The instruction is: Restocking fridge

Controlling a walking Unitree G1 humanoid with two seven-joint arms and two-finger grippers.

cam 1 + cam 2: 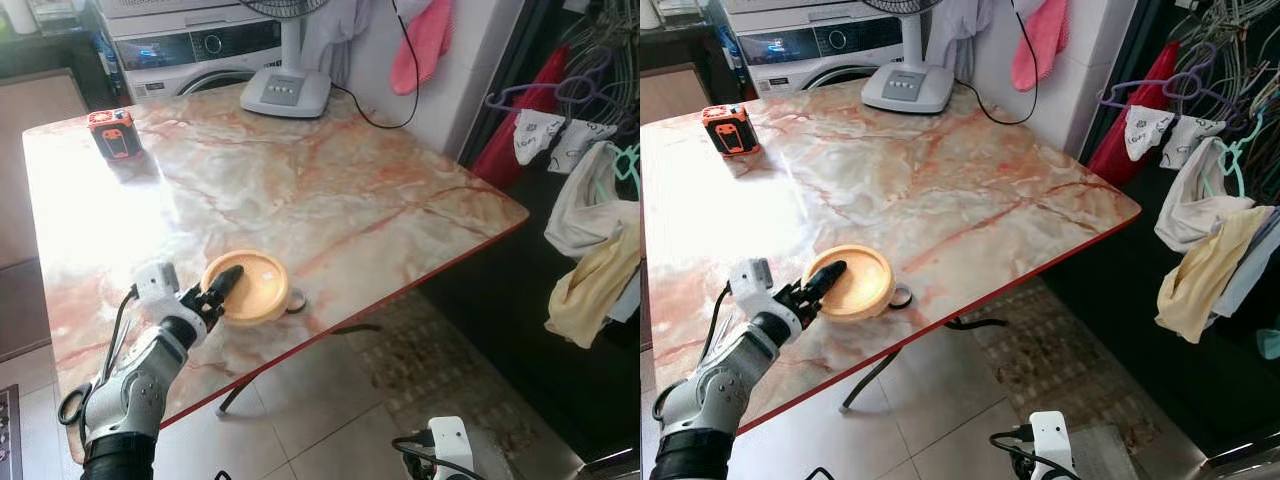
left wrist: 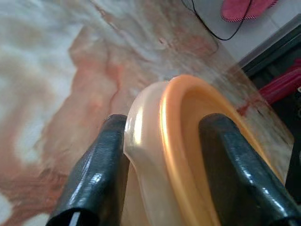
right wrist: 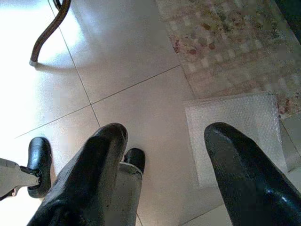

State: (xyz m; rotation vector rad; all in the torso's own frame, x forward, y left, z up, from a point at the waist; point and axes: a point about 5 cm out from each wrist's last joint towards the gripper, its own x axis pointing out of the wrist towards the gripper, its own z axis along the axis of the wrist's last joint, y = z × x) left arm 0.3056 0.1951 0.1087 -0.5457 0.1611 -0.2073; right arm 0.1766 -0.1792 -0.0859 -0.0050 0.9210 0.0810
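Marble-patterned counter (image 1: 330, 190) with a red edge fills the scene; left end effector (image 1: 222, 293) near its front edge, fingers (image 2: 99, 174) closed on the rim of an orange bowl (image 1: 250, 287), one finger inside, one outside; bowl is held tilted over the counter; small ring (image 1: 296, 300) just beyond bowl; orange device (image 1: 112, 133) far ahead; fan base (image 1: 285, 92) at back; right end effector (image 3: 162, 155) hangs open over the tiled floor (image 3: 122, 61).
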